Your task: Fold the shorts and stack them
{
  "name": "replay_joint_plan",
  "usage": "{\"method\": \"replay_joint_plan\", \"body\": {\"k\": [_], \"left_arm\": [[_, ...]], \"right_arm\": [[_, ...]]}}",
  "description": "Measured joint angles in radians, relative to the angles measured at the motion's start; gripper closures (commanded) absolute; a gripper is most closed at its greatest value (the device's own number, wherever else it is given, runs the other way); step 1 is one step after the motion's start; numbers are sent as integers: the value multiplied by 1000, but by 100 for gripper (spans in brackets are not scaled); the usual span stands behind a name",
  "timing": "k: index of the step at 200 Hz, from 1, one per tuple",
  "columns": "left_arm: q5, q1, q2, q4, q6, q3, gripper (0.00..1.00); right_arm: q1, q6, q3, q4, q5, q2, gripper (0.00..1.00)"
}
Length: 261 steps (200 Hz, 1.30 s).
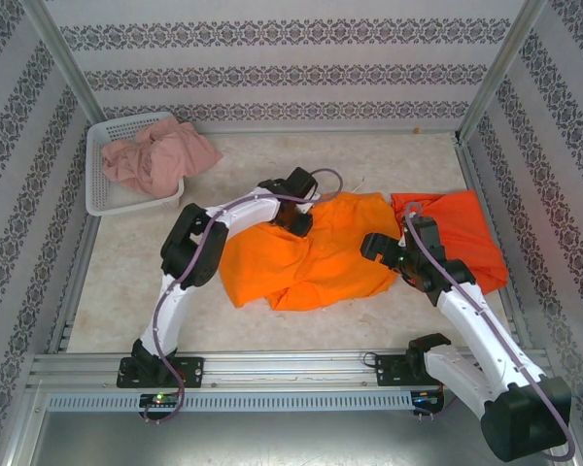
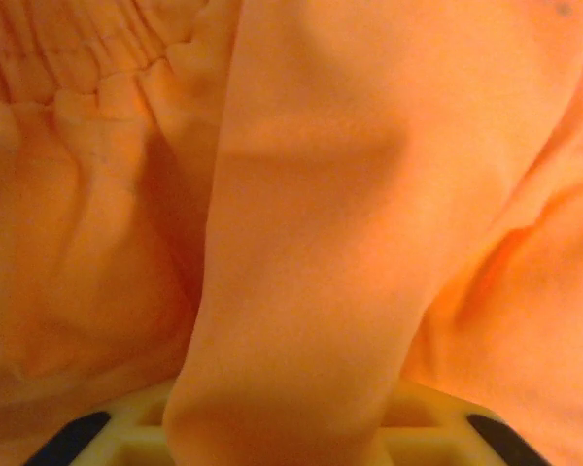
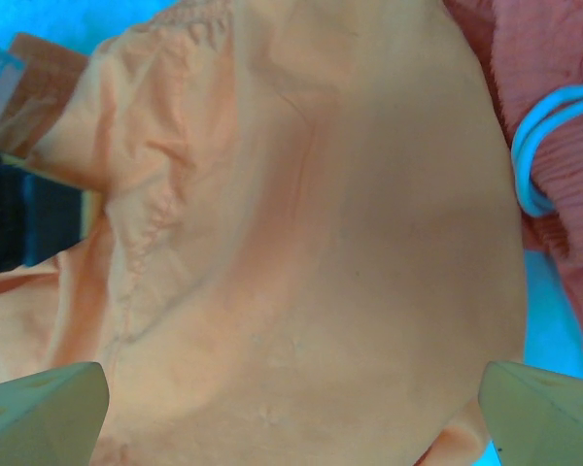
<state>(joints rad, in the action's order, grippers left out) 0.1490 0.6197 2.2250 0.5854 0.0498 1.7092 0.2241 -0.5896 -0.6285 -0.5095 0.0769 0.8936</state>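
From the top external view, the yellow-orange shorts (image 1: 311, 257) lie spread and rumpled in the middle of the table (image 1: 126, 291). The red-orange shorts (image 1: 462, 238) lie just beside them at centre right, their edges touching. The pink shorts (image 1: 160, 155) lie heaped in the white basket (image 1: 102, 194) at the upper left, one part spilling over its right rim.

The left gripper (image 1: 297, 218) sits on the upper left edge of the yellow-orange shorts. The right gripper (image 1: 381, 250) is at their right edge, close to the seam with the red-orange pair.

The wrist cameras show cloth detail that is too small to read from above. The left wrist view shows the gathered waistband at the upper left of the frame and a thick fold of orange cloth running down the middle. That fold drapes over the gripper's pale body at the bottom edge and partly hides the fingers, but the left jaws are closing on the cloth.

In the right wrist view the two pale fingers (image 3: 44, 408) sit in the bottom corners, spread wide and grasping nothing. The yellow-orange shorts lie flat between them. The red-orange shorts and a pale drawstring loop (image 3: 527, 146) are cut off at the right edge.
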Motion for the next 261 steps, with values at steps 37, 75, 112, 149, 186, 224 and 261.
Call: {"method": "replay_joint_plan", "body": {"k": [37, 75, 112, 149, 186, 224, 261], "left_arm": [[-15, 0, -119, -88, -171, -207, 83], [-67, 0, -196, -164, -254, -314, 99], [-150, -20, -243, -155, -245, -230, 100], [-253, -106, -233, -56, -226, 202, 100], [-425, -104, -300, -55, -241, 467, 100], [-563, 113, -583, -414, -449, -51, 62], [-524, 303, -536, -609, -507, -488, 11]], "right_arm": [[0, -11, 1, -2, 24, 64, 2], [0, -17, 0, 13, 37, 200, 4], [1, -31, -44, 34, 63, 285, 4], [0, -29, -179, 62, 87, 321, 4], [-58, -3, -269, 104, 125, 316, 4], [-121, 20, -275, 122, 135, 280, 3], [-156, 25, -256, 135, 134, 254, 2]]}}
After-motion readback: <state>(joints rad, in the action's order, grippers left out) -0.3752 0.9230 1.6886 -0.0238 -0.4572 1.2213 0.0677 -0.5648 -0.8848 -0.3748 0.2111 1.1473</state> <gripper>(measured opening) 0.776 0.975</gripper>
